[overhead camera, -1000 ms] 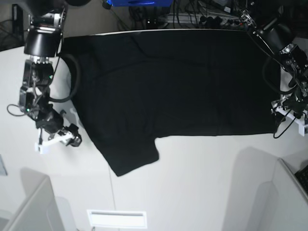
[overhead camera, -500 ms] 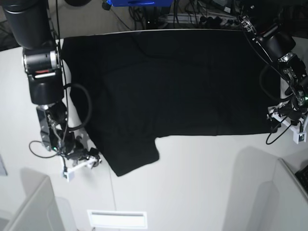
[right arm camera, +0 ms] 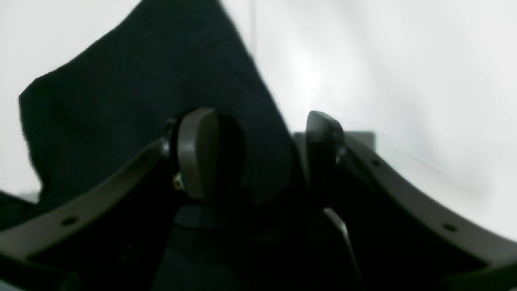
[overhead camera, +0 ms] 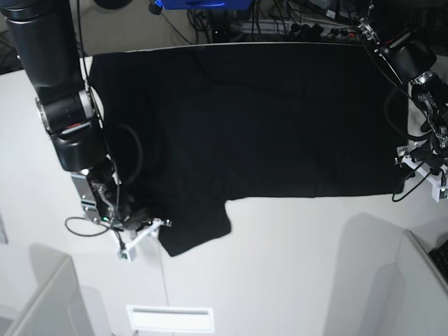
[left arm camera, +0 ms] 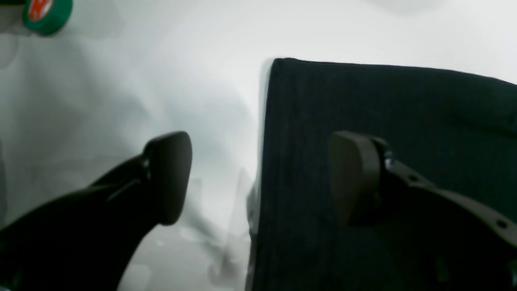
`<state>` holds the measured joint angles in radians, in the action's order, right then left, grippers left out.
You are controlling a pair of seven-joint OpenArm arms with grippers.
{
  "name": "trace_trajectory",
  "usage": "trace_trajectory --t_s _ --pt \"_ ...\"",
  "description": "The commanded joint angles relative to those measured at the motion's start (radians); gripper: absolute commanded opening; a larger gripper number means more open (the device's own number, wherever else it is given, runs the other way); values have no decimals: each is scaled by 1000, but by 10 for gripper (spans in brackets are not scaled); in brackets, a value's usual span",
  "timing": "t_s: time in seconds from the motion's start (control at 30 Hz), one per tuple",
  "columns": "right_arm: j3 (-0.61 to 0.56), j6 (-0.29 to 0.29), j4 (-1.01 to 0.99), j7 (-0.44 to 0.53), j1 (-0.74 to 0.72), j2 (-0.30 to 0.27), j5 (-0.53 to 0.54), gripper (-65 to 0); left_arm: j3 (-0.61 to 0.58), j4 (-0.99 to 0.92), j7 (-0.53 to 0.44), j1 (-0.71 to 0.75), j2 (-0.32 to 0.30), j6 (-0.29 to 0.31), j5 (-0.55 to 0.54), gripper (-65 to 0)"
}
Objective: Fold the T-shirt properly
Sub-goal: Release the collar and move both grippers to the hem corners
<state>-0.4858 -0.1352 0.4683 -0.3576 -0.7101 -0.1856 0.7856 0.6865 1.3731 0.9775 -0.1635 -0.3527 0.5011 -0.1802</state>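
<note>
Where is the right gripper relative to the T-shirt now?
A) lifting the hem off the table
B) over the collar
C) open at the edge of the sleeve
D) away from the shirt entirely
C: the right gripper stands open with the black T-shirt sleeve edge between its fingers, flat on the table.

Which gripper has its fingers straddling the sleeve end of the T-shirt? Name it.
The right gripper, at the base view's lower left: its open fingers straddle the sleeve tip of the T-shirt. The left gripper instead straddles the straight edge at the shirt's opposite end.
</note>
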Motion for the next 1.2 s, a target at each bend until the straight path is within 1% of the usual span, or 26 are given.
trace_trajectory --t_s 0.0,0.1,0.17,0.27,0.37,0.53,0.67,0.73,0.8,0.93,1.03,1.13,1.17 --pt "0 -2 11 -4 -23 -7 8 -366 3 10 -30 -11 -21 0 -8 -148" --pt "-1 -2 4 -4 -19 -7 8 -482 -3 -31 -105 11 -21 -3 -2 -148" --pt "-3 -1 4 -4 -12 -7 8 -561 -4 -73 -142 8 -24 -3 29 -148" --pt "-4 -1 4 -4 -9 -9 7 -650 -1 -143 -171 -17 -21 -3 60 -148" --pt "-3 1 4 -7 -7 -9 7 -650 2 -211 -213 -34 -26 -3 57 -148" --pt "-3 1 4 -10 -7 -9 7 -650 -4 -249 -262 -57 -26 -3 60 -148" --pt "-3 1 5 -10 -7 -9 7 -650 -4 -343 -263 -138 -29 -3 61 -148" --pt "-3 1 7 -10 -7 -9 7 -650 -6 -395 -263 -183 -49 -3 61 -148" --pt "-3 1 7 -11 -7 -9 7 -650 -6 -441 -269 -221 -55 -3 61 -148" --pt "-3 1 8 -11 -7 -9 7 -650 -9 -545 -332 -288 -56 -6 64 -148" --pt "-3 1 10 -11 -7 -9 7 -650 -77 -665 -358 -339 -82 -6 86 -148" --pt "-1 1 10 -11 -7 -9 7 -650 -118 -742 -424 -356 -82 -9 95 -148" --pt "-1 1 10 -11 -7 -9 7 -650 -118 -749 -429 -359 -82 -22 95 -148"
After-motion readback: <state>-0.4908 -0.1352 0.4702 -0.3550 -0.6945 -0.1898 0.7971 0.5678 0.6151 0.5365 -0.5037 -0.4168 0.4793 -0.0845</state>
